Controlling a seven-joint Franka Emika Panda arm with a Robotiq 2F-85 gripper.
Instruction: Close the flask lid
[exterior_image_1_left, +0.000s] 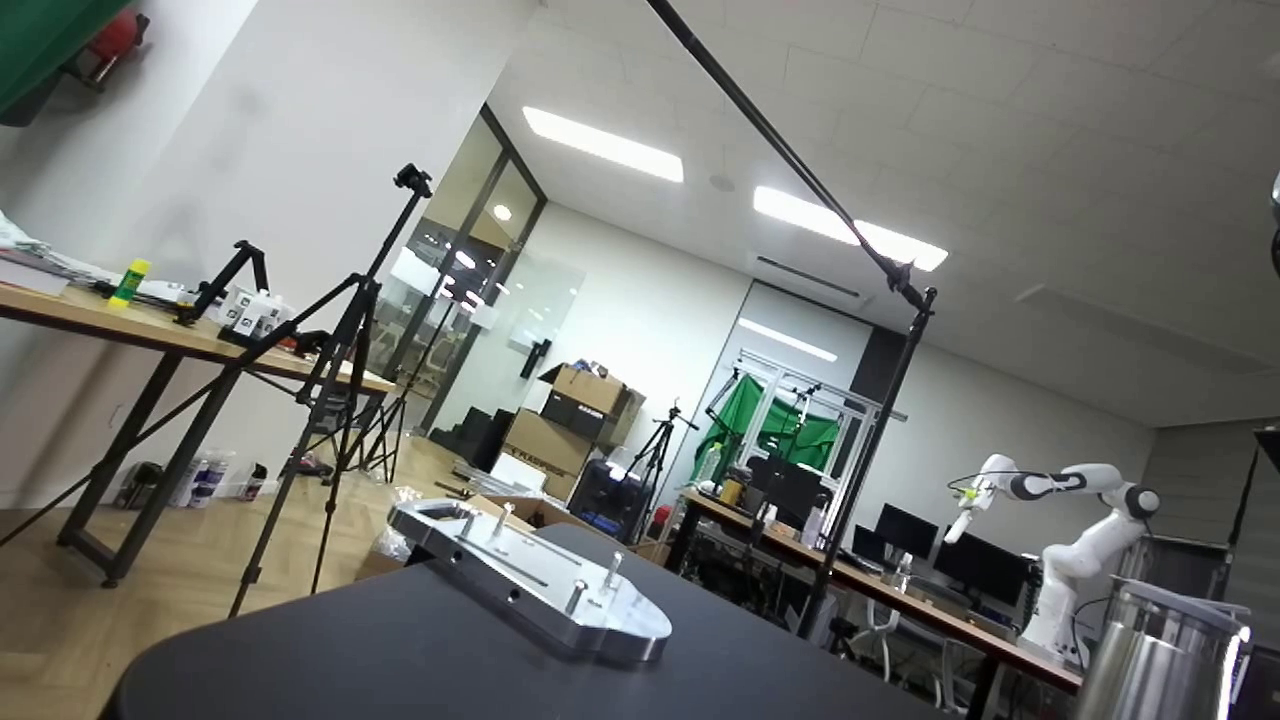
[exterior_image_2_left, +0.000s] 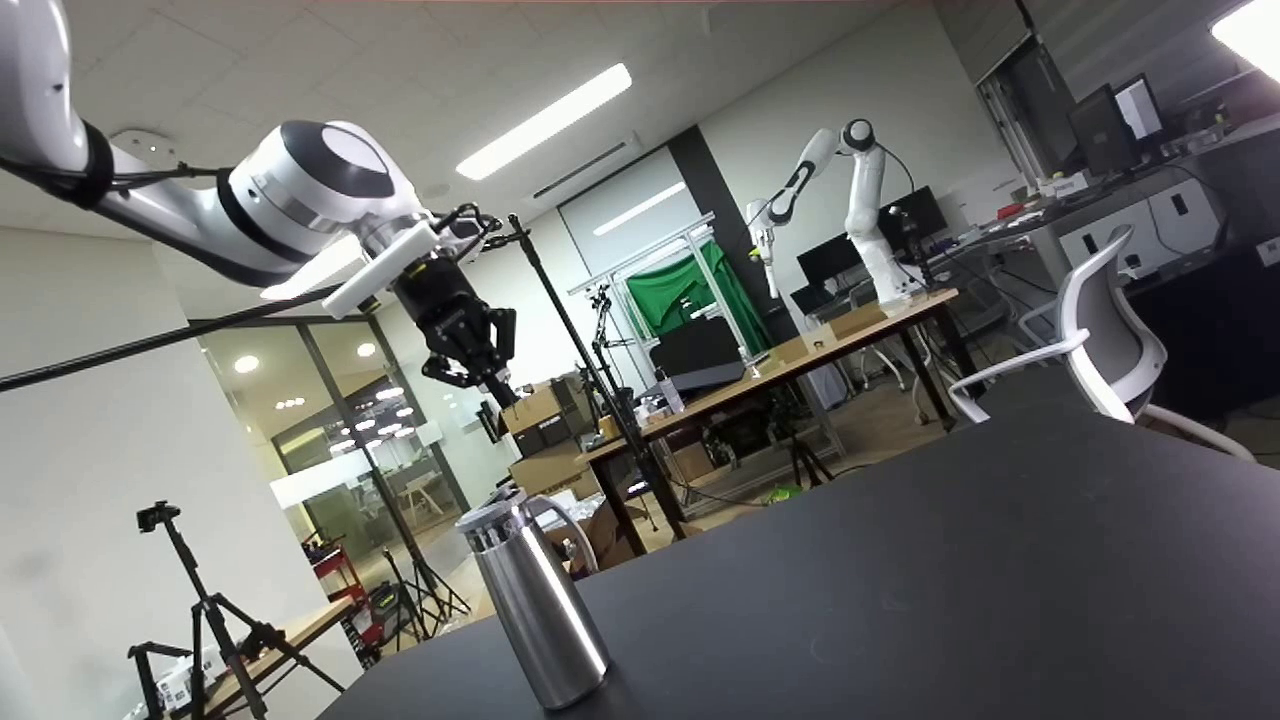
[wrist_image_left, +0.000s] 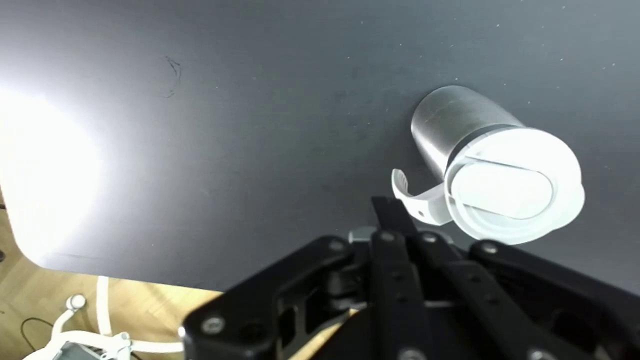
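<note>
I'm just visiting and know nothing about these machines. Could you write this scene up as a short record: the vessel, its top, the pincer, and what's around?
Vessel: silvery flask, standing on a dark table
Handle: pale handle on the flask's side
Top: lid on the flask; too glary to tell whether fully closed
Pincer: pincer raised, apart from the flask; looks shut, nothing visible in it
Other item: silvery plate with pegs
Background: second white robot arm; office chair
</note>
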